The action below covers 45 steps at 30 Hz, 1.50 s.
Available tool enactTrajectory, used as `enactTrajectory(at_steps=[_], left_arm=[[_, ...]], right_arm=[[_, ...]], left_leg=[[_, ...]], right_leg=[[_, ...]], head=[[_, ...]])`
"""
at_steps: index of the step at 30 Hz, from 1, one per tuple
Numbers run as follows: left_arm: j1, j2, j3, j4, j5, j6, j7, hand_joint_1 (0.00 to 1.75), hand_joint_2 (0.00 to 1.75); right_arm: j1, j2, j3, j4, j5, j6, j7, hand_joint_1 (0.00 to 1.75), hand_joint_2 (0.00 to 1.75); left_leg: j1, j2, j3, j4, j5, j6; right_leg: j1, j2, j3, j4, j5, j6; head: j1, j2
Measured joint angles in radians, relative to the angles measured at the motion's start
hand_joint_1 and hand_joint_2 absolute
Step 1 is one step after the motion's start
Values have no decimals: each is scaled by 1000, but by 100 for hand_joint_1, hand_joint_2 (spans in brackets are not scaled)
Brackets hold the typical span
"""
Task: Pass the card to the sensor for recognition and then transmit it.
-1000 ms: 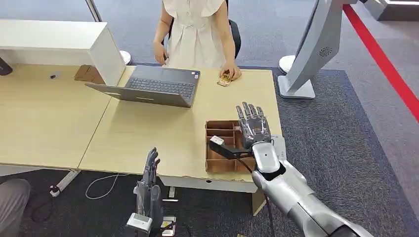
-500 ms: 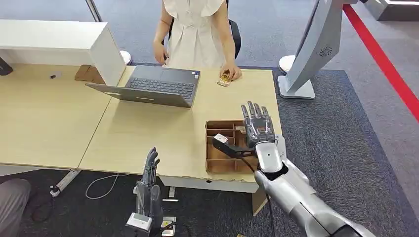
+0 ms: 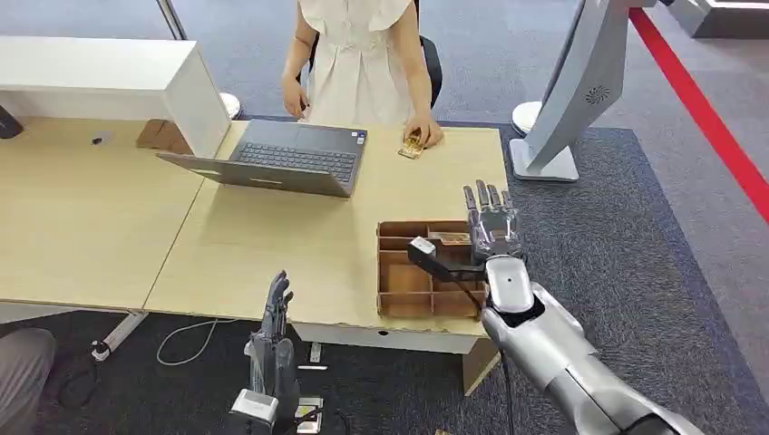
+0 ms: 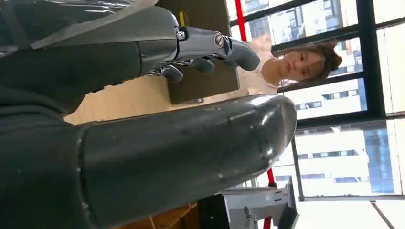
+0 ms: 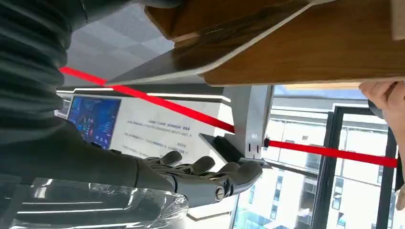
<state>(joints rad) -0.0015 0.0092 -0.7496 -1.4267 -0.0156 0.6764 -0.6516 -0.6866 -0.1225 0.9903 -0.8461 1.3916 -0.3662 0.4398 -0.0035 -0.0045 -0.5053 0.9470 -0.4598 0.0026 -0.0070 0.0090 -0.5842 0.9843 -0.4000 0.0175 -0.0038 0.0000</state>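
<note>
Right hand (image 3: 494, 231) flat, fingers spread, empty

Wooden table (image 3: 272, 245): laptop (image 3: 281, 159), compartment tray (image 3: 426, 281), card (image 3: 413, 145).

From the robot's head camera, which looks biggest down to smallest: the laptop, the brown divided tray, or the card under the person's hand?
1. Laptop, clearly the largest.
2. Brown divided tray, smaller, though it sits nearer the camera.
3. Card, by far the smallest, and partly covered by the person's hand.
</note>
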Motion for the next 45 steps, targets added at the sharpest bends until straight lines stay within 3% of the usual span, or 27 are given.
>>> enactTrajectory(at_steps=[17,27,45], left_arm=[[-26,0,-23,19,38,0,-3,0,0],[-60,2,-56,35,69,0,-17,0,0],[-89,23,-118,39,83,0,1,0,0]], right_arm=[[26,-22,-11,-52,-29,-13,-44,0,175],[46,-21,-6,-82,-119,0,-209,0,175],[90,-57,-11,-151,-76,21,-108,0,175]], left_leg=[[0,0,0,0,0,0],[0,0,0,0,0,0],[0,0,0,0,0,0]], right_leg=[[0,0,0,0,0,0],[0,0,0,0,0,0],[0,0,0,0,0,0]], head=[[0,0],[0,0],[0,0]])
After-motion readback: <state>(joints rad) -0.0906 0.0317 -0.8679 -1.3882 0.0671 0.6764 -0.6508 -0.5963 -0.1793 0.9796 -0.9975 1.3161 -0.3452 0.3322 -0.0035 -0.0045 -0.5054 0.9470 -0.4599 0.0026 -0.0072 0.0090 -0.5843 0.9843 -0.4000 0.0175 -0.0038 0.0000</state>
